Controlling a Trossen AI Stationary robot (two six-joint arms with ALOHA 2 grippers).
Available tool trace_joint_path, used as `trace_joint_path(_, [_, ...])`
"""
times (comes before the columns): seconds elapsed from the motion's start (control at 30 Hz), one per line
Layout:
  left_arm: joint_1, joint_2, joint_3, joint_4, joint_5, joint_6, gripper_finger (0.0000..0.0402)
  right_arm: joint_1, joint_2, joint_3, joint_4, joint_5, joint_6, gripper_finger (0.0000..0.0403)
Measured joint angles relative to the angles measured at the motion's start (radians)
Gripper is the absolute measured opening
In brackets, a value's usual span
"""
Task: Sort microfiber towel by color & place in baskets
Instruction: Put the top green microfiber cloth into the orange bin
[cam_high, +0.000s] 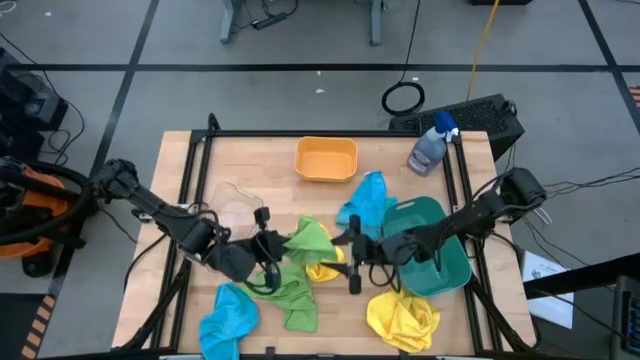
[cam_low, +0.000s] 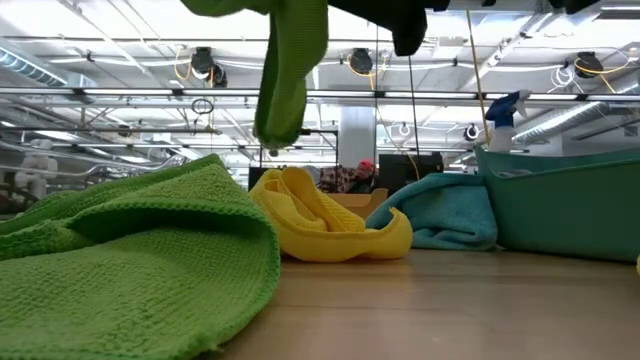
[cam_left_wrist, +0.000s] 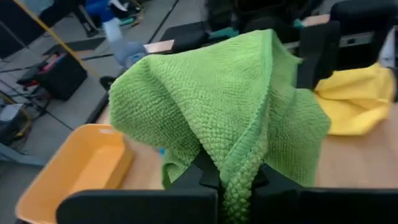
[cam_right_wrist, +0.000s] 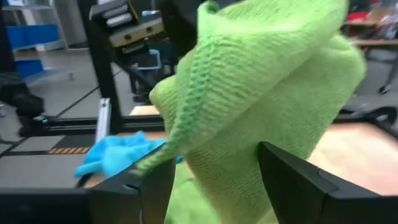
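Bright green microfiber, 1 towel (cam_high: 309, 240), hangs lifted at the table's middle between the 2 grippers. We note the left gripper (cam_high: 268, 243) beside the towel's left edge; in its wrist view the cloth (cam_left_wrist: 236, 112) drapes down into the closed gap of its jaws, so we record the jaws as pinching this towel. The right gripper (cam_high: 352, 253) stands at the towel's right side; its wrist view shows 2 dark fingers (cam_right_wrist: 298, 180) spread apart, with the green cloth (cam_right_wrist: 261, 93) hanging in front of and between them. We cannot tell whether they touch it.

A 2nd green towel (cam_high: 295, 295) lies flat on the table below the left gripper. A small yellow towel (cam_high: 325, 270) lies just beneath the lifted one. A 2nd yellow towel (cam_high: 403, 318) lies near the front edge, right of centre. 1 sky blue towel (cam_high: 228, 320) lies at the front left. The other blue towel (cam_high: 366, 200) rests against the teal basket (cam_high: 452, 272), on the table.

The orange-yellow basket (cam_high: 326, 159) sits at the table's rear centre. The clear basket (cam_high: 235, 205) sits left of centre. A spray bottle (cam_high: 432, 145) stands at the rear right.
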Motion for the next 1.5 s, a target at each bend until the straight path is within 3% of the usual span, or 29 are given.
trace_joint_path(0.13, [-0.058, 0.033, 0.0, -0.001, -0.007, -0.022, 0.001, 0.024, 0.062, 0.009, 0.02, -0.001, 0.027, 0.024])
trace_joint_path(0.4, [-0.099, 0.073, 0.0, -0.001, -0.159, -0.023, 0.0011, 0.023, 0.143, 0.016, 0.181, -0.004, 0.024, 0.0259])
trace_joint_path(0.67, [-0.096, 0.076, 0.0, 0.059, -0.178, -0.023, 0.0011, 0.015, 0.152, 0.016, 0.245, 0.0, 0.058, 0.0277])
trace_joint_path(0.9, [-0.082, 0.148, 0.0, 0.136, -0.187, -0.023, 0.0011, 0.016, 0.151, 0.015, 0.281, -0.028, 0.06, 0.0263])
trace_joint_path(1.07, [-0.083, 0.202, 0.0, 0.187, -0.188, -0.019, 0.0011, 0.016, 0.15, 0.015, 0.278, -0.071, 0.056, 0.0218])
trace_joint_path(1.5, [-0.106, 0.216, 0.0, 0.2, -0.17, -0.045, 0.0014, 0.01, 0.146, 0.014, 0.262, -0.083, -0.034, 0.0014])
